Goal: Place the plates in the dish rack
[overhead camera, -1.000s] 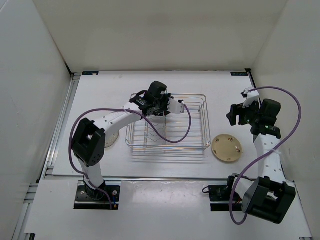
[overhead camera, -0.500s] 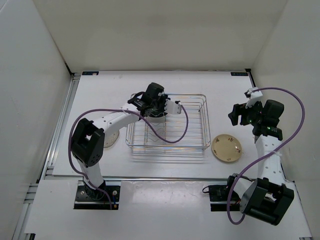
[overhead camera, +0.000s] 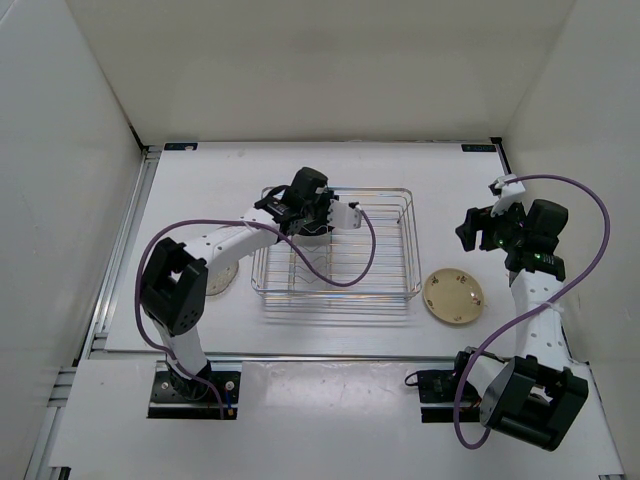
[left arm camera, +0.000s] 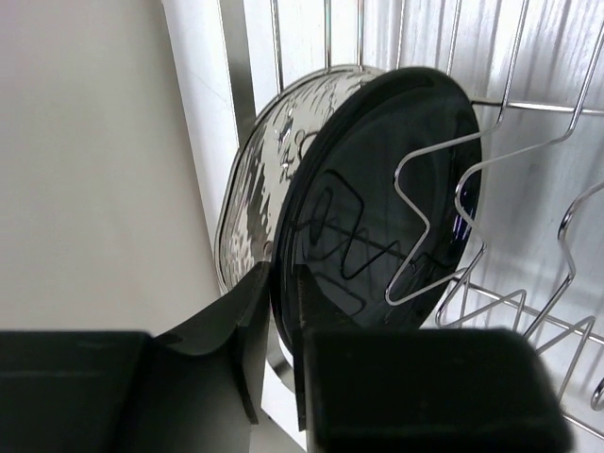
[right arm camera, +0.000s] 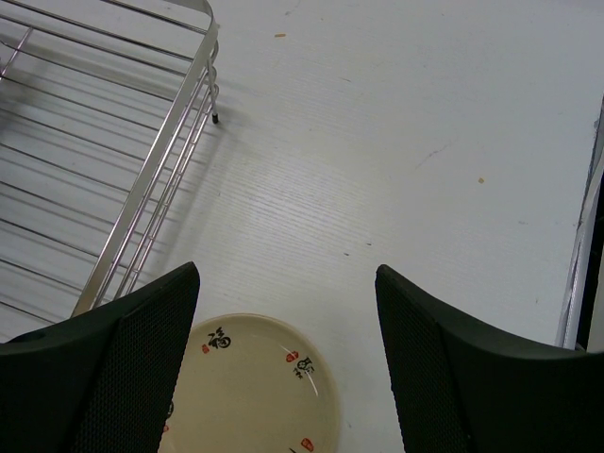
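The chrome wire dish rack [overhead camera: 412, 250] sits mid-table. In the left wrist view a glossy black plate [left arm camera: 377, 189] stands on edge among the rack's V-shaped dividers [left arm camera: 420, 222], with a shiny metal plate [left arm camera: 253, 179] upright just behind it. My left gripper [left arm camera: 280, 288] is starting to open on the black plate's lower rim, at the rack's back left [overhead camera: 312, 212]. The cream-yellow plate [overhead camera: 453, 297] lies flat to the right of the rack, and shows below my right gripper [right arm camera: 286, 274] as well [right arm camera: 250, 392]. My right gripper [overhead camera: 478, 228] is open and empty above the table. A white plate [overhead camera: 224, 280] lies left of the rack, partly under the left arm.
The rack's right corner [right arm camera: 179, 123] shows at the upper left of the right wrist view. A metal rail [right arm camera: 583, 245] runs along the table's right edge. White walls enclose the table on three sides. Purple cables loop from both arms.
My left gripper has shifted slightly left and down with the black plate, settling it into the dividers. My right arm drew back a little to the right, then held still.
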